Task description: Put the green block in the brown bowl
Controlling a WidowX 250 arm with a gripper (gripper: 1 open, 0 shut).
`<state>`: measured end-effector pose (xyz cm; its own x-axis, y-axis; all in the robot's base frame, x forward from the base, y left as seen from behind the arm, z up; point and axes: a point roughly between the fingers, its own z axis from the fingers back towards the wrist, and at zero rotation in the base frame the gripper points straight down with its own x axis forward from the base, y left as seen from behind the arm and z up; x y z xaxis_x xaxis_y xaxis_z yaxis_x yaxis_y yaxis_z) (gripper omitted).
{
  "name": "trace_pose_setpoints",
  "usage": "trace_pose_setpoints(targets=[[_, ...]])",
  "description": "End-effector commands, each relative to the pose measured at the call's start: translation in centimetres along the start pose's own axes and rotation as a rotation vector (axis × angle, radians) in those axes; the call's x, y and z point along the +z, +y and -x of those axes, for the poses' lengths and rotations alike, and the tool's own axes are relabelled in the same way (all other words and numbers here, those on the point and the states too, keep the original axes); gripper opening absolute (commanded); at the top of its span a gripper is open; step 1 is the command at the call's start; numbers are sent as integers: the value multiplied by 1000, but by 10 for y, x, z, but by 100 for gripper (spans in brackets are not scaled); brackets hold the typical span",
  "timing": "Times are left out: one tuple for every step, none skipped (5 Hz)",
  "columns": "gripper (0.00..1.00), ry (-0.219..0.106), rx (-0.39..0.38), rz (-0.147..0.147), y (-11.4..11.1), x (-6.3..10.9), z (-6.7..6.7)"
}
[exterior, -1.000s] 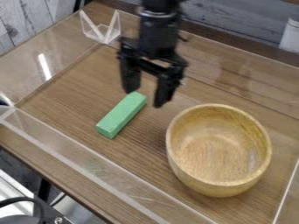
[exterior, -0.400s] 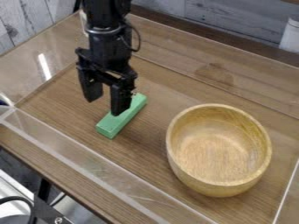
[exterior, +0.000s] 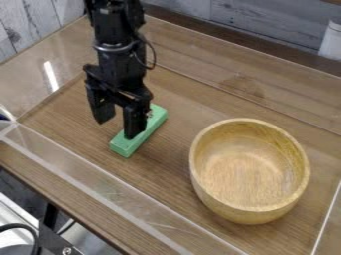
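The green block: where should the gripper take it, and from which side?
Grip the green block near its middle, across the two long side faces, coming from straight above. It lies flat on the table, a narrow bar, so open jaws can straddle its short width. The open gripper already points down over it.

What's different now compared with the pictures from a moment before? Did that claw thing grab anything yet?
The gripper swung from between the block and the bowl over to the left and sank, so it now stands at the green block with its fingers open. It has not taken hold of anything. The green block lies where it lay, on the wooden table, and the brown bowl has stayed put and is empty.
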<state>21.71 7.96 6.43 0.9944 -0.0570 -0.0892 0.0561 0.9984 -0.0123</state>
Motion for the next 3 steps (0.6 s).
trace_pose_setpoints(targets=[[100,-29,12,-11,5,-1,-3],[100,-33,13,-10,4,-8,-5],[100,-42,15,-8,4,-9,-6]])
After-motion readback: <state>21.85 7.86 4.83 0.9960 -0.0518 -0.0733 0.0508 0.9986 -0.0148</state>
